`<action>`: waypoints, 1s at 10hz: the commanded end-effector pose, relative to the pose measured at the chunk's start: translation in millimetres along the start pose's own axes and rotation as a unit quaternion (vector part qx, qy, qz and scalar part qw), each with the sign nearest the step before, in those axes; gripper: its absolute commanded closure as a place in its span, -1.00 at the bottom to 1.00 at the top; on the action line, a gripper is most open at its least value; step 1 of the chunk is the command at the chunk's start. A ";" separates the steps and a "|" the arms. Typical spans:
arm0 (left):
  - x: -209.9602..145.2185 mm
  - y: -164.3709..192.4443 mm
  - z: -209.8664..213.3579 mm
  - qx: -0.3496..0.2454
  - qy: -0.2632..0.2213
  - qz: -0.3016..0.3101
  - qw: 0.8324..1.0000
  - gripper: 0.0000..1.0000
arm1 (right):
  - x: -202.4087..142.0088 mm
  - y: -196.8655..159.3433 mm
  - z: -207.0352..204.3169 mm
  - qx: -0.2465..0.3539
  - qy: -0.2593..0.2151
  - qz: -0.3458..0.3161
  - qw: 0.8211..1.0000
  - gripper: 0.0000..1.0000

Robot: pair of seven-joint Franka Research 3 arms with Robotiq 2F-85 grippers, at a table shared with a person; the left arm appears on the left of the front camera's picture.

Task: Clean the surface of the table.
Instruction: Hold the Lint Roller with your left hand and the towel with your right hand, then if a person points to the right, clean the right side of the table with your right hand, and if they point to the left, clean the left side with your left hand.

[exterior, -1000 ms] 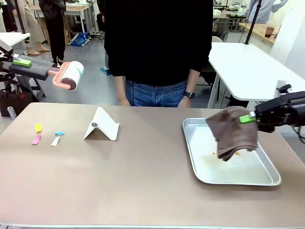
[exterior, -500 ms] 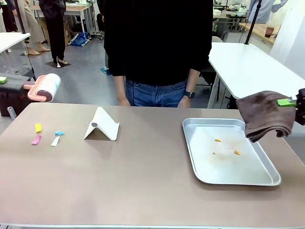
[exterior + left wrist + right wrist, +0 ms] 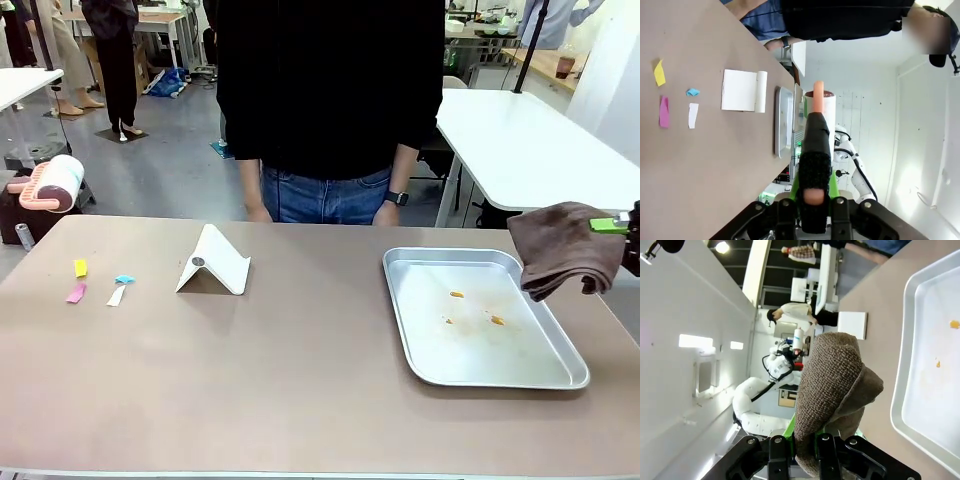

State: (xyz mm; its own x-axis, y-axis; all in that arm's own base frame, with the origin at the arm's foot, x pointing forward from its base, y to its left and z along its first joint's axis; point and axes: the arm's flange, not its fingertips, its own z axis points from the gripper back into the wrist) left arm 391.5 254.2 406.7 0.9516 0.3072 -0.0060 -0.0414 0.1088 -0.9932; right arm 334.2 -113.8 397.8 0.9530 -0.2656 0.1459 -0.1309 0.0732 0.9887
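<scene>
At far left, the left gripper clenches the black handle of a pink-framed white lint roller. The matte taupe-brown rectangular table fills the lower frame (coloured paper scraps lie on its left part). At far right, the right gripper grasps a brown cloth towel near a silver metal tray.

The table top looks smooth and matt. The tray at right is silver metal with a dull sheen. The brown cloth at the right edge is rough, nubby fabric. The lint roller at upper left has a pink plastic frame.
</scene>
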 end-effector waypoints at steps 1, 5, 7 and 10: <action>-4.0 -3.1 5.6 0.000 -0.002 -0.013 1.000 1.00 | -2.1 7.6 1.1 -0.003 0.005 0.000 1.000 1.00; -4.0 -3.1 5.6 0.000 -0.002 -0.013 1.000 1.00 | -2.1 7.6 1.1 -0.003 0.005 0.000 1.000 1.00; -4.0 -3.1 5.6 0.000 -0.002 -0.013 1.000 1.00 | -2.1 7.6 1.1 -0.003 0.005 0.000 1.000 1.00; -4.0 -3.1 5.6 0.000 -0.002 -0.013 1.000 1.00 | -2.1 7.6 1.1 -0.003 0.005 0.000 1.000 1.00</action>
State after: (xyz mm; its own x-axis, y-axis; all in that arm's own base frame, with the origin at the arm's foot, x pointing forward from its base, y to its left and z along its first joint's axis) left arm 390.6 257.8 406.6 0.9491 0.3150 -0.0009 -0.0391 0.1148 -0.9926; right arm 333.6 -113.4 399.5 0.9536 -0.2600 0.1517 -0.1358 0.0780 0.9877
